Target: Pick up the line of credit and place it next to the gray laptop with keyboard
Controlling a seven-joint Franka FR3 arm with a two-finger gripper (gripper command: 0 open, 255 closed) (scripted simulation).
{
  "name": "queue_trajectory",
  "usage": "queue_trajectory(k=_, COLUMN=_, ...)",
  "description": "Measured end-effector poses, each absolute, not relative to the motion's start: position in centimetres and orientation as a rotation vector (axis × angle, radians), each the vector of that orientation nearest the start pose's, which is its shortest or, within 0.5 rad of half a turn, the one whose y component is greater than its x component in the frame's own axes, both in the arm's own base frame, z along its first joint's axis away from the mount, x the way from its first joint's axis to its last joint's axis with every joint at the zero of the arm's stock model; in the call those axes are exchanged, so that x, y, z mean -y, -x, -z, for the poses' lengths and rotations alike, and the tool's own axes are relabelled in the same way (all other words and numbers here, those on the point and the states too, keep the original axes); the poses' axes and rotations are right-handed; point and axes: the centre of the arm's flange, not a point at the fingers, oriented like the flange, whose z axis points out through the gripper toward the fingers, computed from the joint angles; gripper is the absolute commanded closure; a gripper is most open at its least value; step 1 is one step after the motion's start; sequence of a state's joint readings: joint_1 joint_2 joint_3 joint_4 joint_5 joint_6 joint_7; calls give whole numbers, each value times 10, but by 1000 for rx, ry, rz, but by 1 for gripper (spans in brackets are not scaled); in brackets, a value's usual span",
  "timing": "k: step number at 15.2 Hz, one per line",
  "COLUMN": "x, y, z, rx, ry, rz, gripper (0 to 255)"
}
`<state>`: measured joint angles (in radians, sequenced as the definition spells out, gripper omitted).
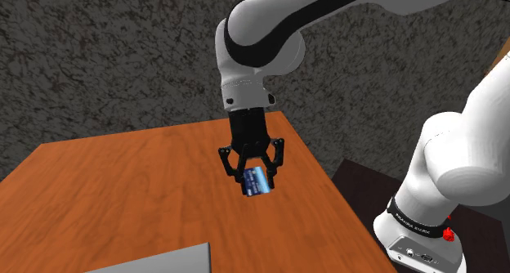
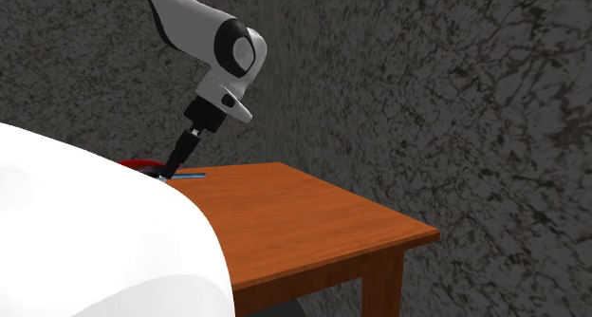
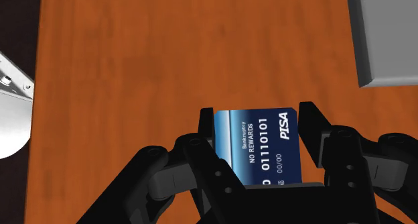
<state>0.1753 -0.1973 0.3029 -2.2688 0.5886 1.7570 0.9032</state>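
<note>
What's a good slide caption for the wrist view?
Black gripper clasping a blue credit card over the orange-brown wooden table, gray laptop corner just beyond.

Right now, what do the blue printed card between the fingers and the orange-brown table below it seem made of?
The blue printed card: likely plastic, smooth, with a pale sheen band and crisp white lettering. The orange-brown table: wood by its look, with faint grain streaks and a matte finish.

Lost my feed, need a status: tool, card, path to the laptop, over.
Tool shut on blue card. Card over wooden table, apart from gray laptop. Nothing seen in the way.
</note>
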Motion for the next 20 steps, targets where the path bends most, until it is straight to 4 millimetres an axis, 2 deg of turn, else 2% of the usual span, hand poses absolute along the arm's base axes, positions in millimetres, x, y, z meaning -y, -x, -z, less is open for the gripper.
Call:
queue_trajectory(k=6, x=-304, y=-318, z=-422, rx=-903, ry=2695, rz=-808, gripper=255)
queue_trajectory(k=10, x=-308, y=-311, z=-403, rx=-904, ry=2694, rz=-808, gripper=255)
queue_trajectory(k=20, x=-308, y=-312, z=-351, rx=-905, ry=2694, rz=-808, gripper=255)
